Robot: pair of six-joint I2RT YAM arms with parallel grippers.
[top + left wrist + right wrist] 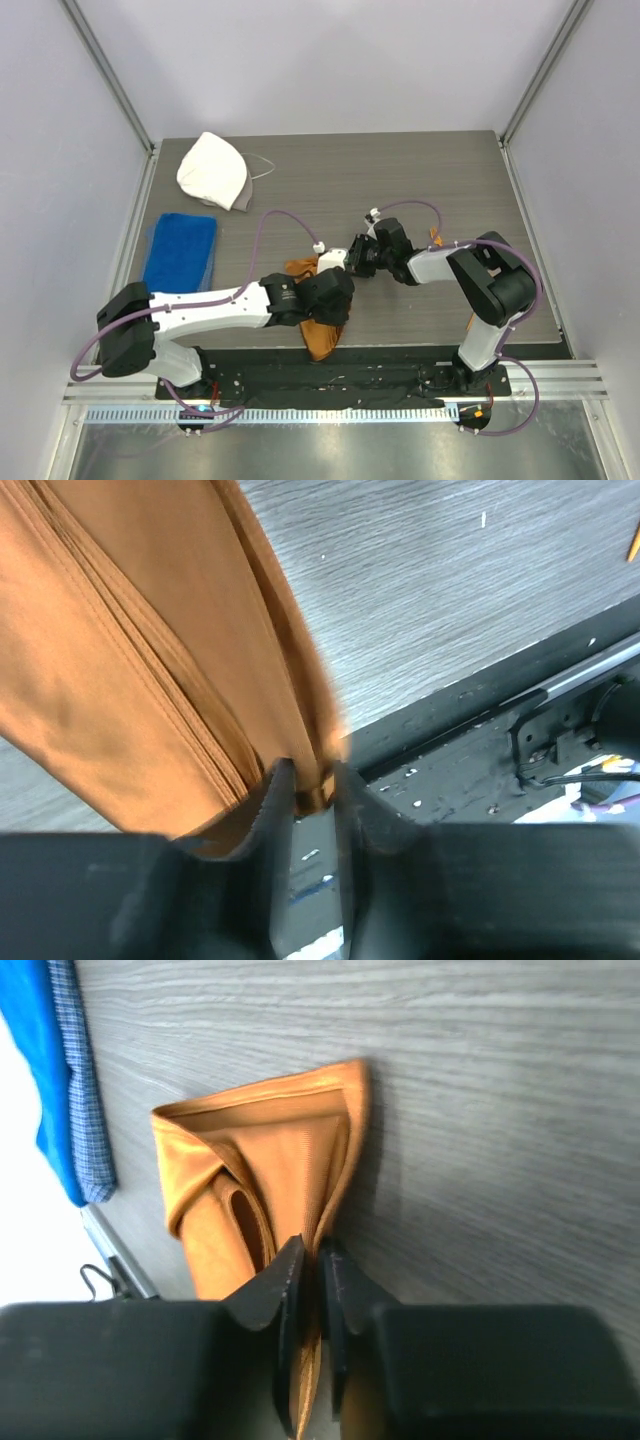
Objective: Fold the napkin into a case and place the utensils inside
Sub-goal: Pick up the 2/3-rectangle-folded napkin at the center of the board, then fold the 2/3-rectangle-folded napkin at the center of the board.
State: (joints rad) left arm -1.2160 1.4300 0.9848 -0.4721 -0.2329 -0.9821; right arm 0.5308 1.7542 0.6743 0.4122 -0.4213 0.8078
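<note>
Currently napkin (322, 340) folded strip on worktop (420, 190), long axis near-to-far between tools. My left tool (307, 775) nips near end, right tool (308, 1250) nips far corner (both jaws almost together on cloth).

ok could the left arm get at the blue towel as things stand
Probably not straight away: the left end effector is pinching the napkin and would have to let go first. Otherwise the blue towel lies uncovered on that arm's side, with nothing between.
</note>
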